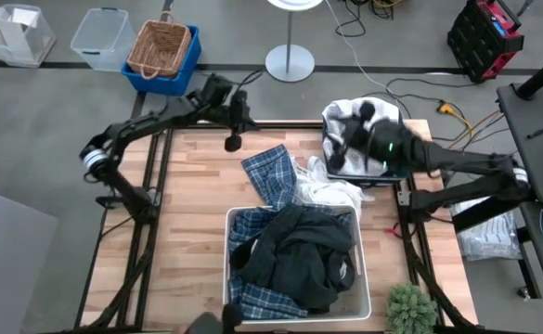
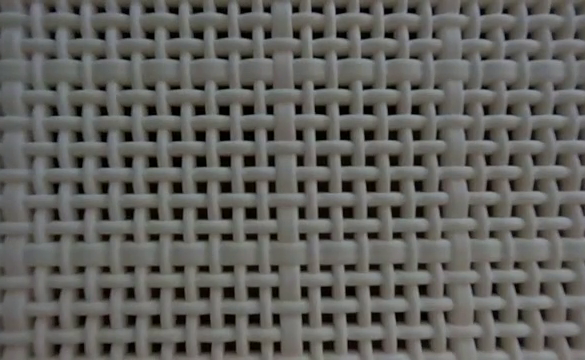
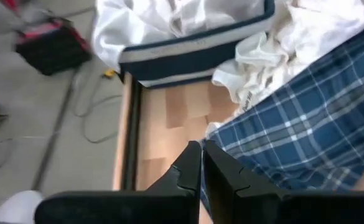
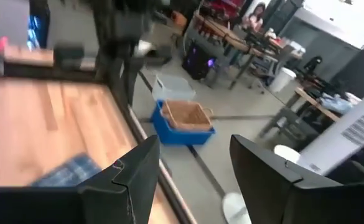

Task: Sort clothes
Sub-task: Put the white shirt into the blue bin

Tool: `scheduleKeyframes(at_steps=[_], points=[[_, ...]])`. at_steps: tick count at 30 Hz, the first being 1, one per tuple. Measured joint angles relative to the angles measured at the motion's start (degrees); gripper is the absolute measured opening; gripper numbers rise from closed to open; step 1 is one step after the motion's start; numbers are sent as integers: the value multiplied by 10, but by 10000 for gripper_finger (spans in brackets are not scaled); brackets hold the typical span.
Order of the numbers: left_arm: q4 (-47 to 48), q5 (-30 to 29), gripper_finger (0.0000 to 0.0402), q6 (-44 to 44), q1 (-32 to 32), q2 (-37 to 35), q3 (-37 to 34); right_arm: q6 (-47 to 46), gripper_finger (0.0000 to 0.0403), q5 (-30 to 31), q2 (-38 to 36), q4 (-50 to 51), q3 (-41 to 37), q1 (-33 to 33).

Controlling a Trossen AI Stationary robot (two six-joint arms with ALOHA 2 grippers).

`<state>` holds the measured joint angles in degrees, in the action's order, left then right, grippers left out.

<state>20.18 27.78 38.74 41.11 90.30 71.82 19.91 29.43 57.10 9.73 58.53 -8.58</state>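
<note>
A blue-and-white plaid garment [image 1: 271,173] and a white garment [image 1: 334,192] lie on the wooden table beyond the white bin [image 1: 362,278]. The white bin holds dark garments [image 1: 299,252] and more plaid [image 1: 252,295]. The navy bin [image 1: 396,174] at the far right holds white cloth [image 1: 345,109]. My left gripper [image 1: 234,141] is shut and empty near the table's far edge; its wrist view [image 3: 201,169] shows the plaid garment [image 3: 306,134] just beside it. My right gripper [image 4: 191,168] is open and empty, and hovers over the navy bin [image 1: 342,141].
The white bin's mesh wall [image 2: 292,180] fills the low view. On the floor beyond the table stand a blue crate with a wicker basket [image 1: 162,48], a clear tub [image 1: 99,37] and a lamp base [image 1: 290,63]. A small green plant [image 1: 410,311] stands at the near right.
</note>
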Motion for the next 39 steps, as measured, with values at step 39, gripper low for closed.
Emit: scheduleKeyframes(at_steps=[39], points=[[324, 127, 0, -100, 67, 124, 239, -527, 177, -614, 358, 795, 581, -233]])
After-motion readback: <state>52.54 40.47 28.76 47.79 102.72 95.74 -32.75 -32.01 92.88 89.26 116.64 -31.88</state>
